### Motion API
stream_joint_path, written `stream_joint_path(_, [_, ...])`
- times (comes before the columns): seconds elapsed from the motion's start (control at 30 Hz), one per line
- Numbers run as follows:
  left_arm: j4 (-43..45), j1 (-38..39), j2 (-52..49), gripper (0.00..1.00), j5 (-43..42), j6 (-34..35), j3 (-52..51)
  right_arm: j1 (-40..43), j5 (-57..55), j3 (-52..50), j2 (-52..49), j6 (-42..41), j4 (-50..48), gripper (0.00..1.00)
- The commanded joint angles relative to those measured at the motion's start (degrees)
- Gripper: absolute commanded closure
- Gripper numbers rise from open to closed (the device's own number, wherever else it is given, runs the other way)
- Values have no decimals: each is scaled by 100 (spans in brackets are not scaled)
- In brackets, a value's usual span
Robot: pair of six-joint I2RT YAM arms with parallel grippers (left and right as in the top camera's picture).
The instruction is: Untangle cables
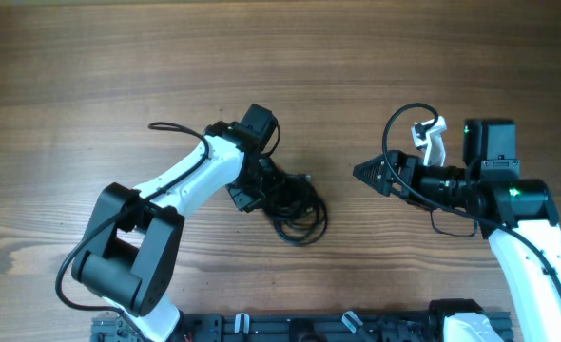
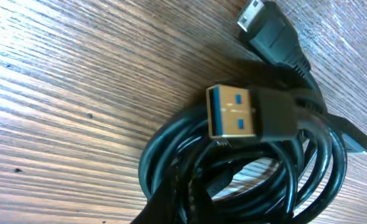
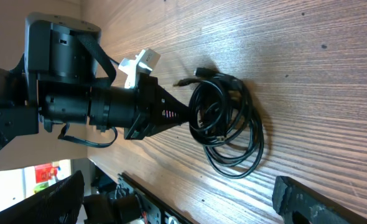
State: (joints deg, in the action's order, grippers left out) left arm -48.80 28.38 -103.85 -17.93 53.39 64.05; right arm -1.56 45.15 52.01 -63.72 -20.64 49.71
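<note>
Cables [image 1: 298,211]: thin black cords, wound in one loose coil, laid flat on the table [image 1: 90,76], directly at the tip of the left gripper [image 1: 261,187] and touched by it. A blue-tongued USB plug [image 2: 233,112] is seen lying across the loops just ahead of that gripper, with a smaller plug [image 2: 253,17] beyond it. Left jaws are pressed together; whether a strand is pinched cannot be told. Right gripper [image 1: 366,172]: spread, nothing held, pointed at the coil from the opposite side and set apart from it.
</note>
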Motion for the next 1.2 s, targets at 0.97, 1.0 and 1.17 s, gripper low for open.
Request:
stream_joint_path(0.97, [734, -146, 1655, 96, -2260, -195, 273, 13, -61, 79, -35, 116, 35, 0])
stream_joint_path(1.0, [925, -203, 1663, 96, -2592, -190, 273, 13, -61, 79, -35, 114, 35, 0])
stream_joint_path(1.17, [1392, -533, 1690, 96, -3217, 175, 273, 13, -61, 79, -35, 111, 33, 0])
